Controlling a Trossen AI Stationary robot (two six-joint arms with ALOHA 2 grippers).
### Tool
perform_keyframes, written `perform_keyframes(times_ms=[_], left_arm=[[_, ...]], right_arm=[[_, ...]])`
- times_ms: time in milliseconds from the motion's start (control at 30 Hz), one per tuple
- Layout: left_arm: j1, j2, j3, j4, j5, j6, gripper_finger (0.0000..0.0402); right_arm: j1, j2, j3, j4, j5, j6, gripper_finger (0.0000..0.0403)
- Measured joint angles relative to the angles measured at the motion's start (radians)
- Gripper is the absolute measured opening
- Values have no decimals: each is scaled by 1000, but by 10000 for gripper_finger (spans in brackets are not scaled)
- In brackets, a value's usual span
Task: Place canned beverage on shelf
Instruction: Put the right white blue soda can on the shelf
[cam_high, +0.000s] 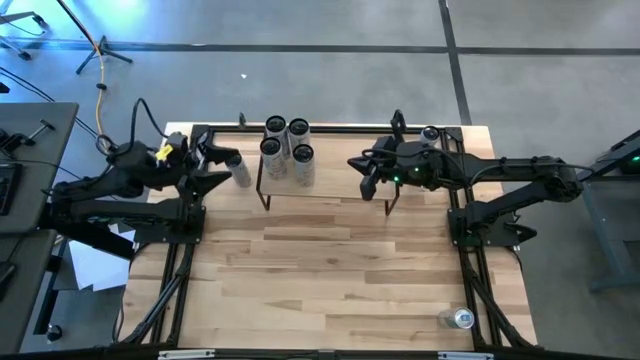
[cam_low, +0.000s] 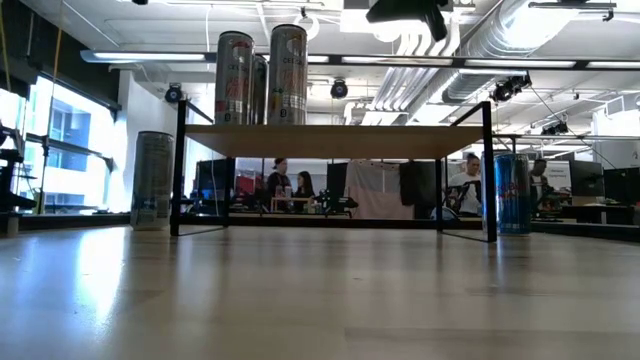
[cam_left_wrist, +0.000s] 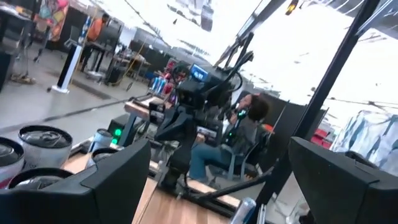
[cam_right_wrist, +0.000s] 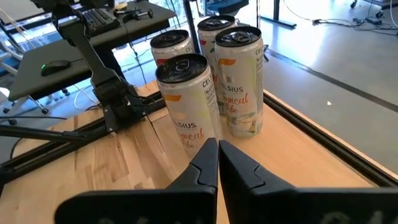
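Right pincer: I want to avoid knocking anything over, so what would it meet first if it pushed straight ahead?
Probably the nearest can of the four on the shelf, standing just beyond the shut right pincer; how far off is unclear.

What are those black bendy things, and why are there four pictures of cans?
They are two robot arms, each ending in a two-finger gripper. One picture looks straight down on the table, one looks level across it, and two come from cameras on the arms' wrists. On the table stands a little wooden shelf with four tall cans on top. Another can stands on the table beside the shelf, right by the left gripper, whose fingers are wide open around nothing. The right gripper is pinched shut and empty, above the shelf's other end. A blue can stands to the right of the shelf, and one more can waits at the table's near edge.
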Motion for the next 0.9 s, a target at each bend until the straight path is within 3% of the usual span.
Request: perform_keyframes(times_ms=[200, 467, 900], left_arm=[[0, 8, -28, 122, -9, 11, 351], [0, 8, -28, 130, -89, 106, 351], [0, 13, -28, 114, -85, 123, 351]], right_arm=[[0, 0, 0, -28, 0, 46, 0], [0, 0, 0, -29, 0, 50, 0], [0, 0, 0, -12, 0, 52, 0]])
